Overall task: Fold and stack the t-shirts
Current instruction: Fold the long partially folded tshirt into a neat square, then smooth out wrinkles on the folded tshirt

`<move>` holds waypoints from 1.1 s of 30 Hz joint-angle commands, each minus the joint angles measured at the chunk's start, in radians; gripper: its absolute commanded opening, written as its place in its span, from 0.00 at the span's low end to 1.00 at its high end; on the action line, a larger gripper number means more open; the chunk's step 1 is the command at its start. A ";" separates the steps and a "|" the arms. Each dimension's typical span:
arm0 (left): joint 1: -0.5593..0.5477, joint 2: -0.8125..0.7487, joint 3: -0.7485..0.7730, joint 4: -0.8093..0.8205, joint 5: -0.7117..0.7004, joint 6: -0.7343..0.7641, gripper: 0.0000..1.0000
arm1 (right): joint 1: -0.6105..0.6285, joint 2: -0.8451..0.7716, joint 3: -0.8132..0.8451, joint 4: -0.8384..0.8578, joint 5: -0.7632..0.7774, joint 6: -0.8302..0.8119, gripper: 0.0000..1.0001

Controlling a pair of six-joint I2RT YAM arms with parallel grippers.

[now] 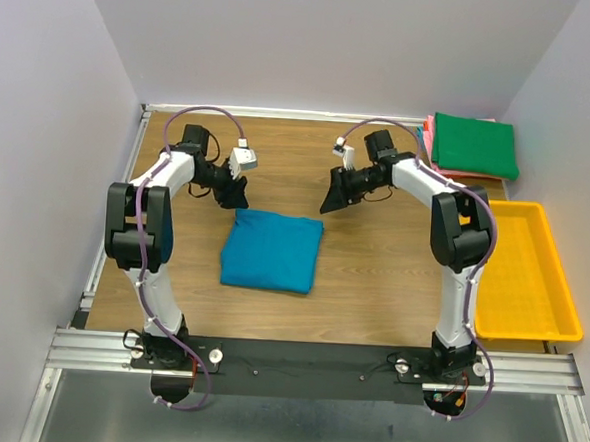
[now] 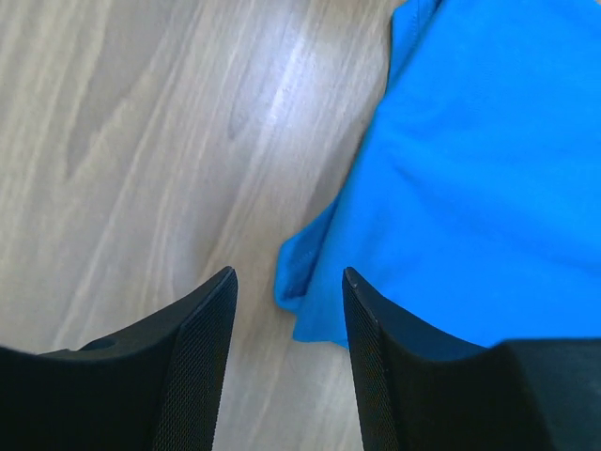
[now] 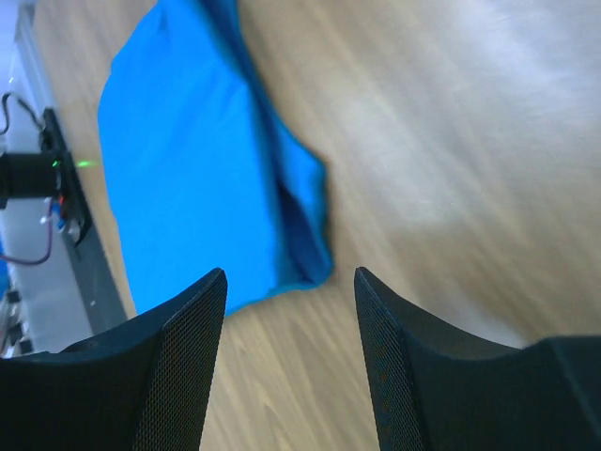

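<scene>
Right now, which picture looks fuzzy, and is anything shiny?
Right wrist view: the fuzziest, with the wooden table smeared and a pale glare patch on it. Left wrist view: sharper, with a bright streak on the wood beside the teal-blue t-shirt. Top external view: clear and evenly lit.

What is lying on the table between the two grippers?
Nothing: the top view shows only bare table between the left gripper and the right gripper. The blue shirt lies just nearer the bases.
</scene>
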 commanded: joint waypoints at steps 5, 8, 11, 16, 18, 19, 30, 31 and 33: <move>0.023 0.053 -0.015 0.006 0.044 -0.073 0.55 | 0.054 0.023 -0.046 0.003 -0.052 -0.002 0.62; 0.023 0.094 -0.006 0.026 0.034 -0.105 0.49 | 0.067 0.040 -0.052 0.003 -0.041 -0.015 0.56; 0.023 0.131 0.011 0.033 0.032 -0.124 0.38 | 0.076 0.066 -0.049 0.003 -0.015 -0.041 0.47; 0.048 0.162 0.032 0.059 0.032 -0.171 0.00 | 0.076 0.107 -0.003 0.014 0.101 -0.071 0.15; 0.051 0.179 0.038 0.104 0.012 -0.216 0.00 | 0.076 0.127 0.017 0.030 0.166 -0.069 0.01; 0.051 0.194 0.045 0.124 0.004 -0.231 0.00 | 0.074 0.133 0.031 0.056 0.184 -0.062 0.01; 0.052 0.277 0.150 0.256 -0.078 -0.449 0.00 | 0.073 0.199 0.127 0.182 0.451 -0.066 0.00; 0.055 0.275 0.161 0.263 -0.078 -0.463 0.02 | 0.070 0.199 0.137 0.187 0.454 -0.066 0.03; 0.060 0.265 0.195 0.260 -0.072 -0.492 0.24 | 0.067 0.175 0.163 0.184 0.448 -0.051 0.38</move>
